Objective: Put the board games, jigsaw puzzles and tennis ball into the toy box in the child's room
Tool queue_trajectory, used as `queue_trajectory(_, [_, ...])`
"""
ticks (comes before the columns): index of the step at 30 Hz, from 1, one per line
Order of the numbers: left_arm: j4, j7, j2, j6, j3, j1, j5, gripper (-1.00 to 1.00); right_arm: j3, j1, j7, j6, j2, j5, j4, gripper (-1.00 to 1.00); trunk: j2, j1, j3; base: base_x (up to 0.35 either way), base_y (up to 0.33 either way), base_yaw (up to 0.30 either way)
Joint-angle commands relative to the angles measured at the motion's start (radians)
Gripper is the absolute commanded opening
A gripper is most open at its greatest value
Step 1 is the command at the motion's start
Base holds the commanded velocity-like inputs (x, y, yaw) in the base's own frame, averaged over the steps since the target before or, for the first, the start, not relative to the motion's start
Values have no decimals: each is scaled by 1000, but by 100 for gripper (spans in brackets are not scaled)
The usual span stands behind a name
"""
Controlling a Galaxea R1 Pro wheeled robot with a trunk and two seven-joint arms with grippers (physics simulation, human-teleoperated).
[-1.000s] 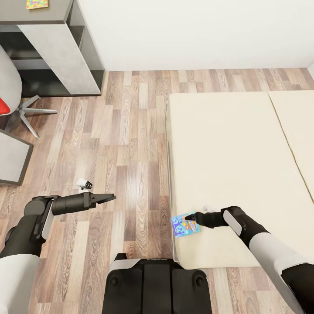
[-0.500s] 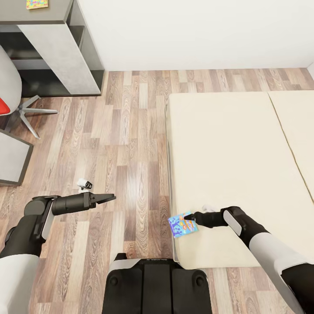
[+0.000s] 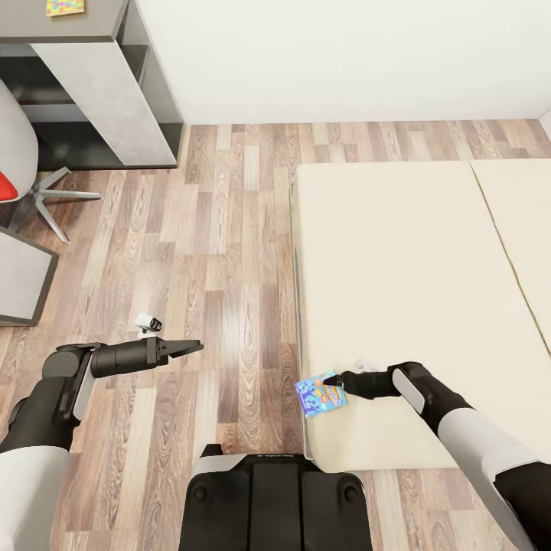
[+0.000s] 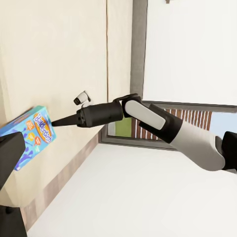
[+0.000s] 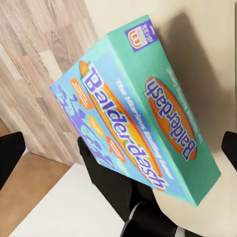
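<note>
Board game box (image 3: 321,394), a teal carton printed "Balderdash", is sitting at the near corner of the bed (image 3: 398,291), lying flat on its broad face and overhanging the mattress side above the wooden floor (image 3: 222,252). The right end effector (image 3: 334,379) is reaching along the mattress and meeting the box at its upper corner; in the right wrist view the box (image 5: 143,133) is lying between the two dark fingertips, which are standing well apart at the picture's edges, so the jaws are looking wide and not yet clamping the carton. Whether a finger is actually touching the cardboard, I cannot tell. The left end effector (image 3: 180,348) is hanging over the floor, well apart from the bed, its fingers spread open and holding nothing.

Judging by its look, the box is a light, stiff cardboard carton with a smooth glossy print, so it is probably going to slide easily on the mattress and slip in a weak pinch. Its broad faces are likely too wide for the jaws; the thin dimension across the two printed faces is offering the better hold, taken near the middle of a long edge so the box is not swinging. Since it is already reaching past the mattress edge, a nudge could be tipping it to the floor.
</note>
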Motion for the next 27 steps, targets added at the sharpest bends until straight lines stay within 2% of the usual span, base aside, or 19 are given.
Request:
queue_trajectory(1, [0,-4,0,11,0,0,-1,100,4,-1,3,2,-1,-1,-2,100,-2,1,-1,0,0,0])
queue_trajectory(15, [0,-4,6,11,0,0,-2,100,-7,34,7,-5,-23,-12,-46,100,-2,1,0,0,0,0])
queue_trajectory(19, [2,-4,10,11,0,0,-3,100,-33,59,6,-5,-38,-12,-83,100,-2,1,5,0,0,0])
queue_trajectory(27, [5,-4,34,11,0,1,-2,100,-136,151,8,-4,-63,-13,-233,100,-2,1,18,0,0,0])
